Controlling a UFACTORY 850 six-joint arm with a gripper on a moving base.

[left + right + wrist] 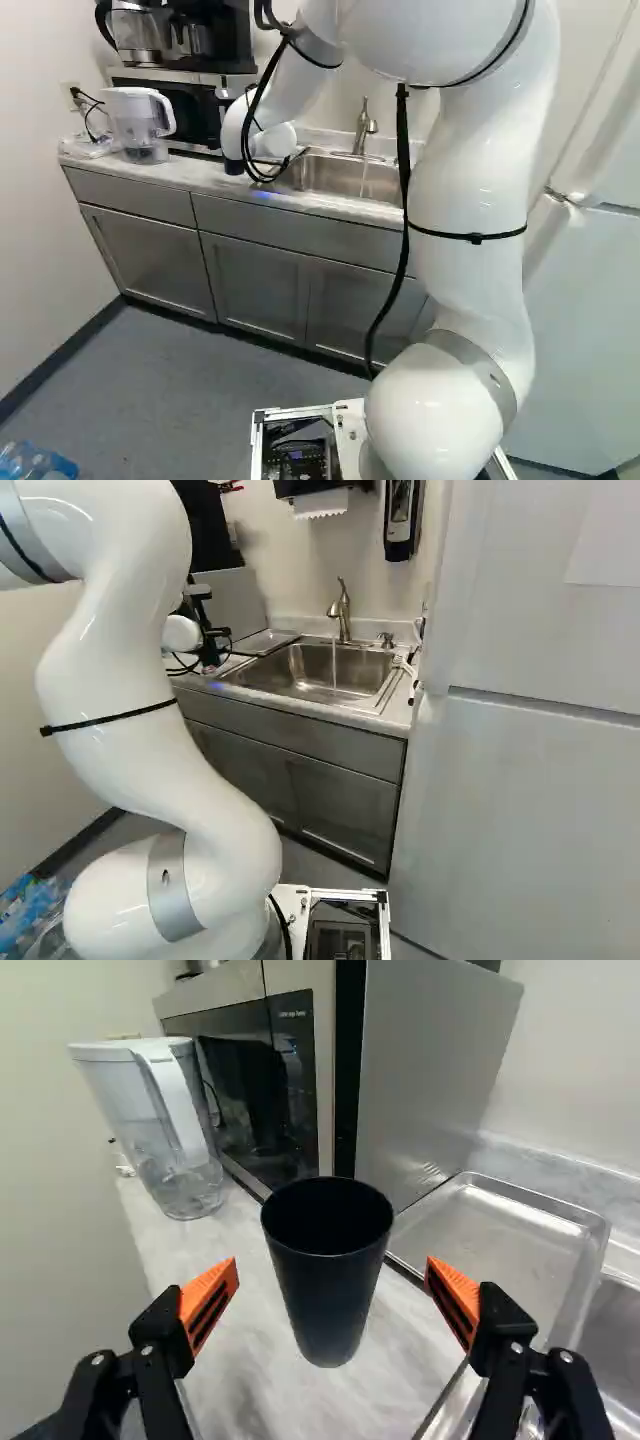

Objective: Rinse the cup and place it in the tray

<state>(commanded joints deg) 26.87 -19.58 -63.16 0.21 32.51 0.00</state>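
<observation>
Between the spread fingers of the gripper [212,640], touching neither pad, the black cup [330,1300] stands upright on the counter [240,1360], smooth, round-mouthed and tapering to a narrower base. Both fingers are wide open, their wedge-shaped pads [207,1302] orange and slotted. Beside the cup lies the tray [490,1250], shallow shiny metal with rounded corners, next to the microwave [430,1080] with its flat grey side. On the cup's other side I see a clear-bodied pitcher [165,1130] with a white handle, on the same marbled, grey-veined top.

Near the upper middle of the right base view, a thin stream of water [334,665] falls from the curved metal faucet [343,610] into the rectangular steel sink [300,665]. Grey flat-fronted cabinets [255,280] run below, across the middle of the left base view.
</observation>
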